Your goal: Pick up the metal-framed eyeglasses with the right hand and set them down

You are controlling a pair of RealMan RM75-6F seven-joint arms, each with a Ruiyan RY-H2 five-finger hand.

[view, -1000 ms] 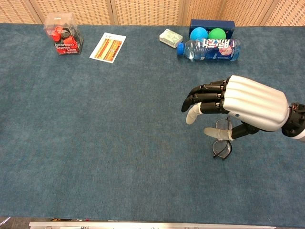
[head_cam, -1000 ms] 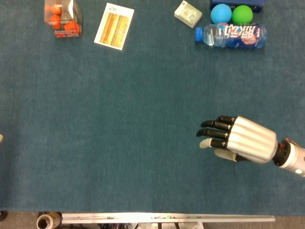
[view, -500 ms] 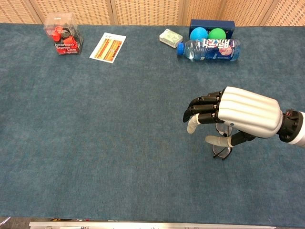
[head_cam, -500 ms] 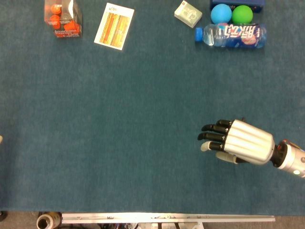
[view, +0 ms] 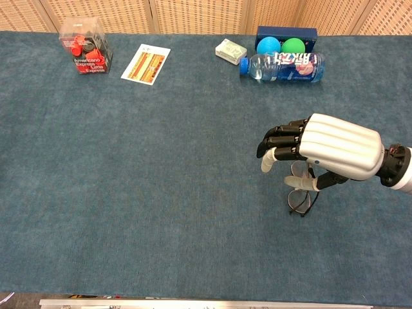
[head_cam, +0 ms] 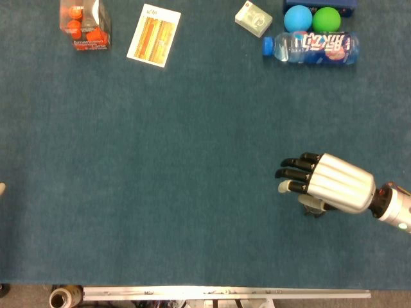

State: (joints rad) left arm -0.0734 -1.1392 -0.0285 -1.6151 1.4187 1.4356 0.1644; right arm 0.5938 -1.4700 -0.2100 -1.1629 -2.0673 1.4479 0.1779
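Note:
The metal-framed eyeglasses lie on the blue tabletop at the right. One thin dark lens rim shows below my right hand and another peeks out just under the palm. That hand hovers directly over them, silver back up, dark fingers bent and pointing left, with the thumb crossing the middle of the frame. A gap stays between thumb and fingers, and I see no grip on the frame. In the head view my right hand hides the glasses completely. Only a fingertip of my left hand appears, at the left edge of the head view.
Along the far edge stand a clear box of red capsules, a striped card, a small pale box, a water bottle lying down, and a blue tray with two balls. The table's front edge runs close below.
My right hand dropped lower over the glasses, then shifted slightly right. The glasses stayed where they were on the cloth.

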